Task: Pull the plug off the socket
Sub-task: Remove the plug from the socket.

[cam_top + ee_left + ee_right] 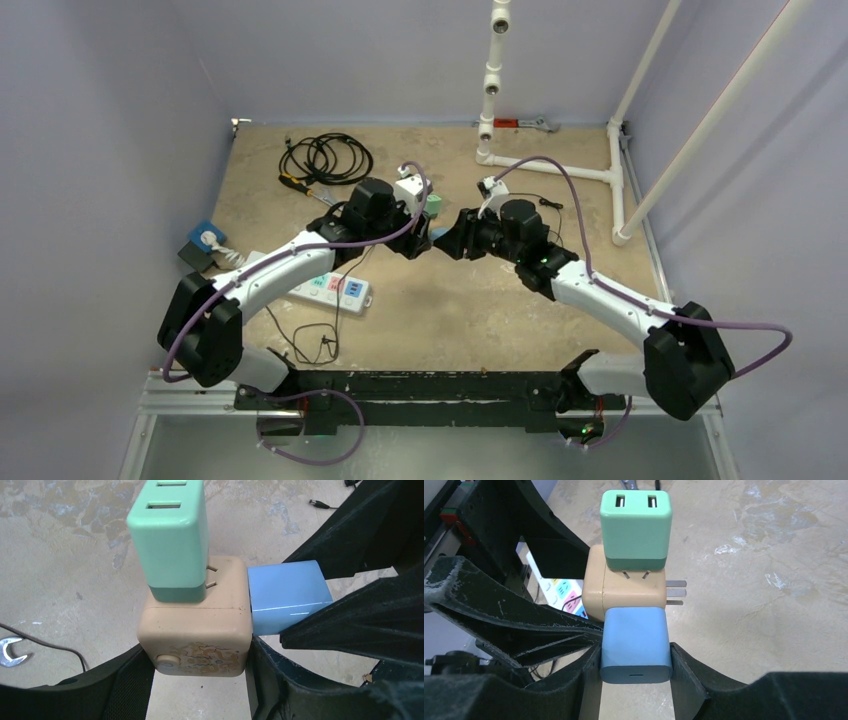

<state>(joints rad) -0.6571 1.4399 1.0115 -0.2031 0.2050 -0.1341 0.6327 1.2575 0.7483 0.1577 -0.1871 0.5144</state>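
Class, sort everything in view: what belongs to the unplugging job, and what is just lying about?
Job: beige socket cube, blue plug, green charger, left gripper, right gripper.
Lying about: coiled black cable, power strip, wrench, screwdriver.

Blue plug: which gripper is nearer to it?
Right. The right gripper is shut on the blue plug; the left gripper holds the beige socket cube that it sits against.
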